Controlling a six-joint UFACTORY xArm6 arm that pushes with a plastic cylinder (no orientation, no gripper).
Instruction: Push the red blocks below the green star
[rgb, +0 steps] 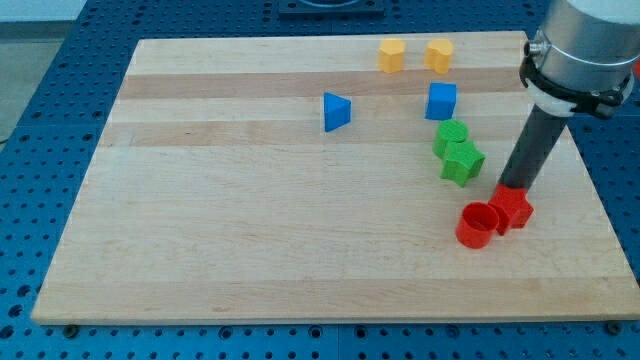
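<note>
Tip (511, 188): set against the red star (514, 208), beside the red cylinder (476, 226).
Claw: none fitted; nothing held.
Advice: both should be nudged leftward under the green star (461, 163).

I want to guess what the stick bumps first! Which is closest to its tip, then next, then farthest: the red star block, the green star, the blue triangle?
From my tip:
1. Red star block, touching, just below.
2. Green star, up-left.
3. Blue triangle, far toward the view's left.
</note>
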